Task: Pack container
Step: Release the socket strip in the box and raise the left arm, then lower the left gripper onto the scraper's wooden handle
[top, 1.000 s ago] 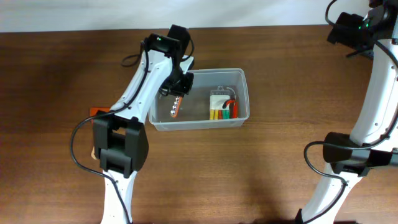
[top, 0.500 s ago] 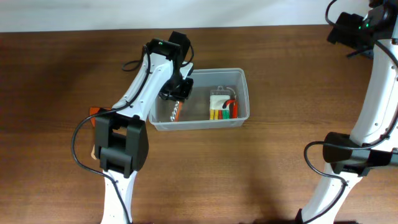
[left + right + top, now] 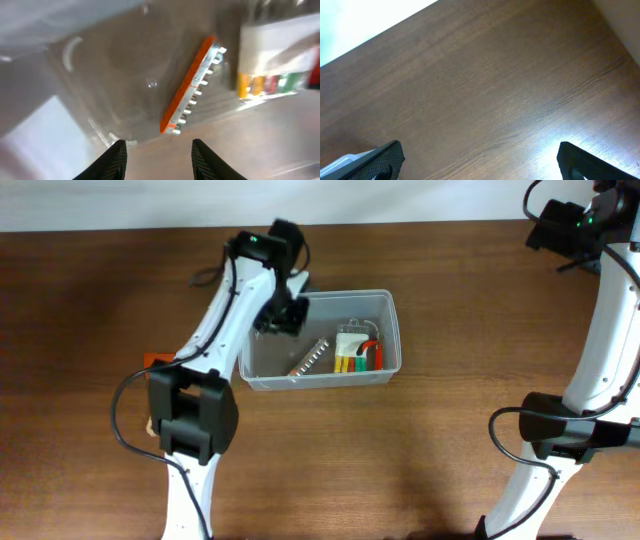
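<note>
The clear plastic container (image 3: 394,330) stands mid-table. Inside lie an orange holder of silver bits (image 3: 310,357), also in the left wrist view (image 3: 192,85), and a white pack with coloured pieces (image 3: 358,348). My left gripper (image 3: 280,315) hovers over the container's left end, open and empty, its fingertips (image 3: 157,150) above the tub's floor. My right gripper (image 3: 480,160) is open and empty over bare wood at the far right; in the overhead view its fingers show too.
An orange object (image 3: 155,360) lies on the table left of the container, partly hidden behind my left arm. The wooden table (image 3: 420,460) stretches around the tub. The right arm's base (image 3: 550,440) stands at the right.
The orange bit holder left my left gripper and now lies flat on the container floor. The left gripper has opened and risen slightly. The right arm has not moved.
</note>
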You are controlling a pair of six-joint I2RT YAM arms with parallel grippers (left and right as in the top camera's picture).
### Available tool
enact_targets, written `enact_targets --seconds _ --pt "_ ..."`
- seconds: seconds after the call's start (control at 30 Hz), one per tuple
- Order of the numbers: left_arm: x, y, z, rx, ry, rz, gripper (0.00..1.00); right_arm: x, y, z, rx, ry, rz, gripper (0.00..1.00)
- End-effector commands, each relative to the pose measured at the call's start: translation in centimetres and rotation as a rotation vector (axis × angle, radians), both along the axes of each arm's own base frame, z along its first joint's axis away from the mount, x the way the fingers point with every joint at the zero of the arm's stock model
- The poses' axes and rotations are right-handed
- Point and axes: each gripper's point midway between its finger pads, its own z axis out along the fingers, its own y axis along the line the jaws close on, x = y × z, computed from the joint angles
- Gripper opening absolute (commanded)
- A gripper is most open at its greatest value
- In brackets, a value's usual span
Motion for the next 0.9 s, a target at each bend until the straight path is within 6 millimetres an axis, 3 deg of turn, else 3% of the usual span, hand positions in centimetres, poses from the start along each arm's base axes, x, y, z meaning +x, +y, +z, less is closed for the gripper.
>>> enact_targets --seconds 0.0,0.27,0.47,0.67,0.87 --pt "2.1 2.6 4.3 0.02 -0.11 0.053 0.45 -0.4 -0.2 1.1 -0.011 -0.029 -0.012 0.99" --pt "3.0 10.8 13.1 0.068 -0.287 0.218 0.53 -0.4 -0.2 1.1 -0.011 -0.029 -0.012 0.99" --pt "1.7 15.6 16.8 0.068 -0.353 0.324 0.53 -0.4 -0.2 1.1 -0.011 -0.029 -0.012 0.99" --pt "0.8 18.0 16.8 0.126 -0.334 0.364 0.52 -0.4 -0.2 1.1 -0.011 -0.029 -0.012 0.99" --pt "1.2 18.5 13.7 0.165 -0.272 0.362 0.52 -0.4 -0.2 1.1 -0.011 -0.029 -0.012 0.99"
